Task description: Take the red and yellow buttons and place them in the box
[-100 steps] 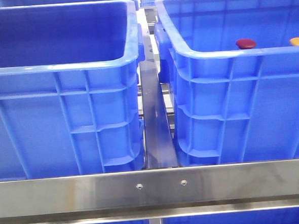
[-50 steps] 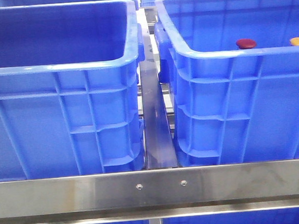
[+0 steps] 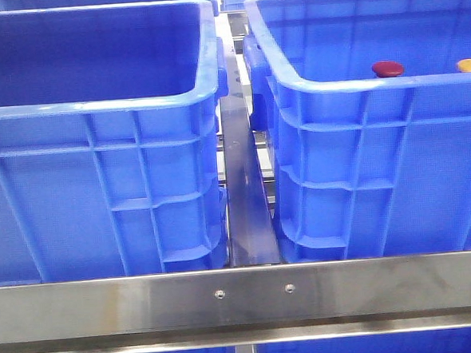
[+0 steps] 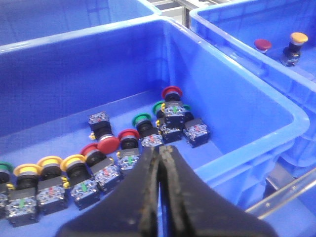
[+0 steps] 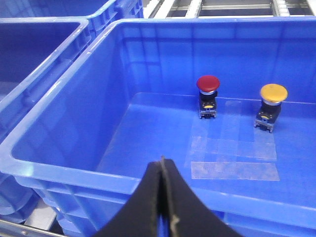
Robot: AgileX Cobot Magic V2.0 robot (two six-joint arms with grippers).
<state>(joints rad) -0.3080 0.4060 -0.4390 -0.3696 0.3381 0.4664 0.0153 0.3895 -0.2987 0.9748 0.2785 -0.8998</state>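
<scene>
With both grippers point(image 4: 160, 163) point(image 5: 162, 170) closed and empty, we should open the left above one red button point(image 4: 109, 144) before descending.

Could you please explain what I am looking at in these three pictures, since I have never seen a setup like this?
This is a robot with two arms, each ending in a two-fingered gripper. One picture looks forward from the robot's front: two big blue crates behind a metal rail. The others come from cameras on the wrists. The left gripper is shut and empty, above the left crate, which holds a heap of push buttons with red, yellow and green caps. The right gripper is also shut and empty, above the right crate, where a red button and a yellow button stand upright, apart from each other.
</scene>
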